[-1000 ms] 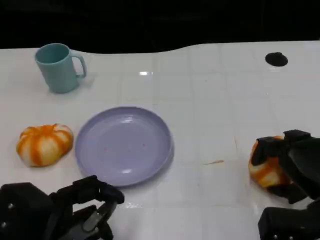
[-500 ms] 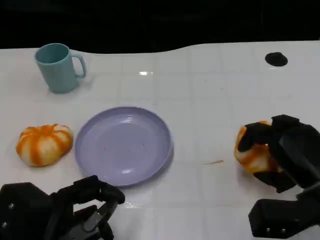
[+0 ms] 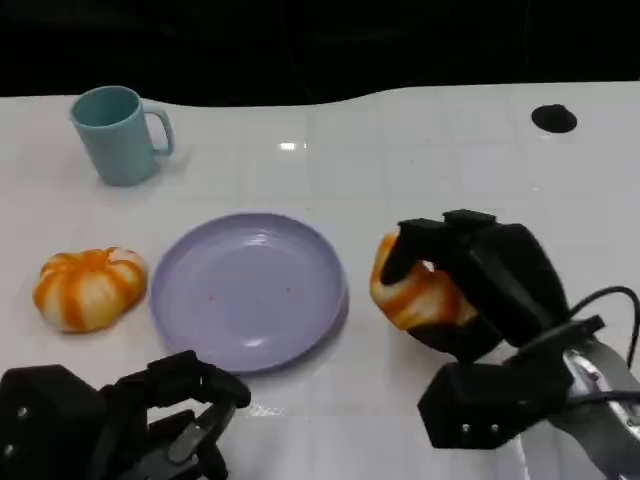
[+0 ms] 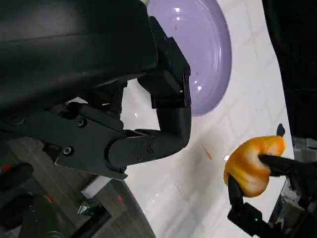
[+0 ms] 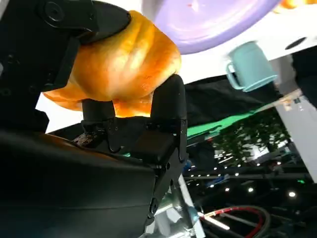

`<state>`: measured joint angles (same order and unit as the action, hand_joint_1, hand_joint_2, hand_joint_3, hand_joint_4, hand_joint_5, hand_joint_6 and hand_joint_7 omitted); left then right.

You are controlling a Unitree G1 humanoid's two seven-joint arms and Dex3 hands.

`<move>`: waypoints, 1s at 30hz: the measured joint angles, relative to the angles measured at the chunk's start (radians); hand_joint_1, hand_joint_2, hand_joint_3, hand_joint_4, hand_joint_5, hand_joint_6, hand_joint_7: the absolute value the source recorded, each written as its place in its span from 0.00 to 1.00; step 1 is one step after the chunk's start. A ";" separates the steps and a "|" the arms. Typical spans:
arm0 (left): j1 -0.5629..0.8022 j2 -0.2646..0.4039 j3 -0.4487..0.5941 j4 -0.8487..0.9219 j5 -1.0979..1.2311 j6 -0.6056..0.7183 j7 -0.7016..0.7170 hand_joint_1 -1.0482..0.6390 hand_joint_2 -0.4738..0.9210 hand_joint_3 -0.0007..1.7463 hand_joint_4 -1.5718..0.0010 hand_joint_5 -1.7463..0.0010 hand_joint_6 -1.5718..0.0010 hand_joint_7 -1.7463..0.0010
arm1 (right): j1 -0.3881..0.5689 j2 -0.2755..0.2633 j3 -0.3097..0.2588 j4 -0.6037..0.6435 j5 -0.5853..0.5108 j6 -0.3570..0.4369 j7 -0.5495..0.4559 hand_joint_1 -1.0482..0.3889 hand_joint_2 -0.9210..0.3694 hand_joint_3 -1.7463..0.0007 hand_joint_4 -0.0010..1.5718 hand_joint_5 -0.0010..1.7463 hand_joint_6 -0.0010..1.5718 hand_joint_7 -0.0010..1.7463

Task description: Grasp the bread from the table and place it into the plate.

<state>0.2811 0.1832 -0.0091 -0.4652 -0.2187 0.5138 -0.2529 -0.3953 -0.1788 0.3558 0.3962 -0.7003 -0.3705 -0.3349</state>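
Note:
My right hand [image 3: 480, 285] grips an orange-and-white bread roll [image 3: 412, 294] and carries it above the table, just right of the lavender plate [image 3: 248, 290]. The right wrist view shows that roll [image 5: 119, 64] wrapped by black fingers [image 5: 166, 106], with the plate [image 5: 208, 22] beyond. From the left wrist the held roll [image 4: 250, 166] appears past the plate [image 4: 208, 54]. A second bread roll [image 3: 88, 287] lies on the table left of the plate. My left hand [image 3: 150, 420] rests low at the near edge, fingers curled with nothing in them.
A teal mug [image 3: 118, 134] stands at the back left. A small black round spot [image 3: 553, 118] marks the table at the back right. A thin scrap mark lies on the white table [image 3: 430, 180] near the held roll.
My right hand has lifted the bread roll and carried it leftward toward the plate. The left hand, the plate and the other roll have stayed put.

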 measured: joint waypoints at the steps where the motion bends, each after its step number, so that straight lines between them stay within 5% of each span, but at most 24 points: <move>1: 0.000 0.000 0.000 0.000 -0.002 0.000 0.000 0.37 1.00 0.28 0.61 0.00 0.61 0.26 | -0.007 0.011 0.002 0.012 0.000 0.005 0.001 0.67 0.56 0.19 0.64 1.00 0.61 0.74; 7: 0.001 0.000 -0.001 0.000 -0.003 0.000 0.000 0.37 1.00 0.28 0.61 0.00 0.61 0.26 | -0.038 0.066 0.015 0.045 0.028 0.030 0.057 0.69 0.55 0.20 0.63 1.00 0.58 0.75; 10: 0.003 0.000 -0.002 -0.001 -0.004 -0.001 0.000 0.37 1.00 0.28 0.61 0.00 0.61 0.25 | -0.067 0.088 0.029 0.077 0.040 0.029 0.074 0.67 0.51 0.22 0.64 1.00 0.52 0.90; 17: 0.009 0.000 -0.007 -0.011 -0.006 0.001 0.000 0.38 1.00 0.28 0.60 0.00 0.60 0.26 | -0.166 0.169 0.051 0.230 0.060 0.006 0.073 0.64 0.48 0.25 0.64 1.00 0.46 0.99; 24: 0.027 -0.001 -0.012 -0.023 -0.009 0.004 0.000 0.37 1.00 0.28 0.60 0.00 0.60 0.27 | -0.286 0.257 0.073 0.388 0.077 -0.002 0.065 0.61 0.46 0.26 0.62 1.00 0.48 0.93; 30: 0.040 0.000 -0.013 -0.030 -0.020 0.006 0.000 0.38 1.00 0.28 0.59 0.00 0.60 0.28 | -0.365 0.328 0.085 0.528 0.079 -0.001 0.037 0.62 0.45 0.24 0.60 1.00 0.44 0.99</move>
<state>0.3208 0.1827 -0.0225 -0.4949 -0.2383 0.5201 -0.2532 -0.7598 0.1490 0.4409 0.9242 -0.6214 -0.3718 -0.2981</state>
